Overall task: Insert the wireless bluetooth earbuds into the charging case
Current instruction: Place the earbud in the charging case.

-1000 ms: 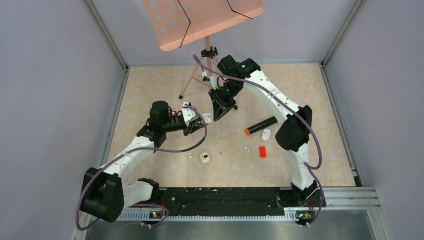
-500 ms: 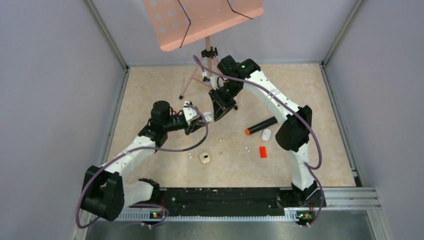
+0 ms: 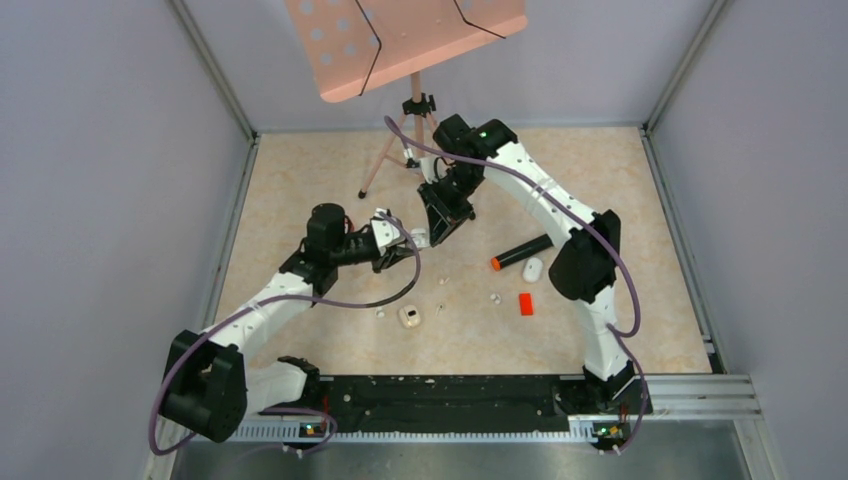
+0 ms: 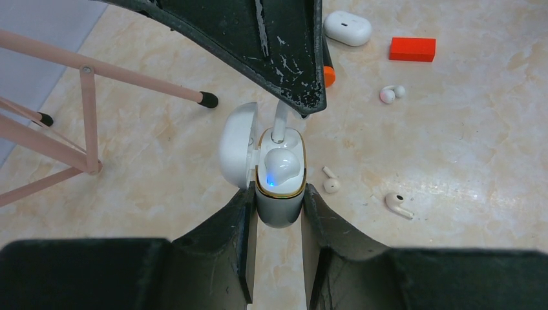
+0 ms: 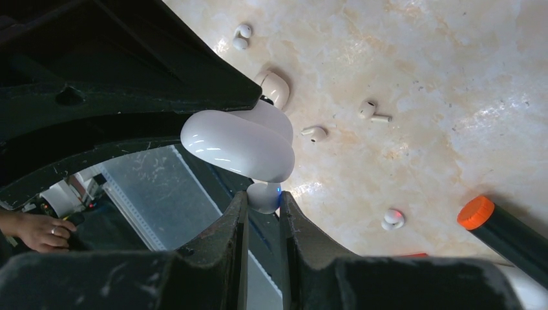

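Observation:
My left gripper (image 3: 405, 241) (image 4: 278, 194) is shut on the open white charging case (image 4: 279, 208), held above the table with its lid (image 4: 236, 145) swung left. A white earbud (image 4: 282, 163) sits in the case by a blue light. My right gripper (image 3: 432, 230) (image 5: 262, 200) is shut on a white earbud (image 5: 263, 197), whose stem (image 4: 280, 121) reaches down into the case. Loose earbuds lie on the table in the left wrist view: one (image 4: 392, 94), another (image 4: 331, 185) and a third (image 4: 397, 204).
A closed white case (image 3: 532, 268) (image 4: 347, 28), a red block (image 3: 525, 303) (image 4: 412, 49) and a black marker with an orange cap (image 3: 522, 251) lie right of centre. A beige case (image 3: 410, 316) lies nearer the bases. A pink music stand (image 3: 400, 40) stands at the back, its tripod legs (image 4: 84, 71) near the grippers.
My left gripper has shifted slightly right with the case, closer under the right gripper. The right arm has edged a little left. Both grips are unchanged.

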Action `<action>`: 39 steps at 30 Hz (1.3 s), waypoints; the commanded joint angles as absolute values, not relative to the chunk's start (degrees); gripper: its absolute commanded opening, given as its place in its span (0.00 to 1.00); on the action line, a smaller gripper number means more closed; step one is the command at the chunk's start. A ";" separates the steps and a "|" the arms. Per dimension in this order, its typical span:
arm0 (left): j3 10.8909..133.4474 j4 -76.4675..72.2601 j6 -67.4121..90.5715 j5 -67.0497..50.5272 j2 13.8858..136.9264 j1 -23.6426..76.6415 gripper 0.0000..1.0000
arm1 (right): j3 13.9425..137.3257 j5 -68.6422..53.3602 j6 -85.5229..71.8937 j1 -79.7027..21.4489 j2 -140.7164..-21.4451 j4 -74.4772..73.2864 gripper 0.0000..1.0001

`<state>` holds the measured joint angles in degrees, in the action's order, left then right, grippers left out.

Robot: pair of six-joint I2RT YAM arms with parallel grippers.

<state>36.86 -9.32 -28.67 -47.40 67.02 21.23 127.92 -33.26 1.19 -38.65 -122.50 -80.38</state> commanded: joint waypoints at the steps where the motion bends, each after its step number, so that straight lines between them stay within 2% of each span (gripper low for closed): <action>1: 38.25 -12.64 -30.09 -50.37 66.09 22.82 0.00 | 130.59 -31.97 0.44 -39.99 -123.74 -77.75 0.00; 30: 36.38 -19.72 -19.46 -49.14 66.73 23.11 0.00 | 134.01 -26.35 -1.67 -40.98 -124.72 -76.77 0.02; 33: 35.96 -20.14 -19.51 -48.81 66.63 23.11 0.00 | 134.25 -25.33 -1.57 -40.91 -124.28 -76.89 0.11; 39: 35.54 -19.97 -18.78 -48.25 66.77 22.98 0.00 | 134.17 -21.93 -0.68 -40.96 -121.16 -77.55 0.46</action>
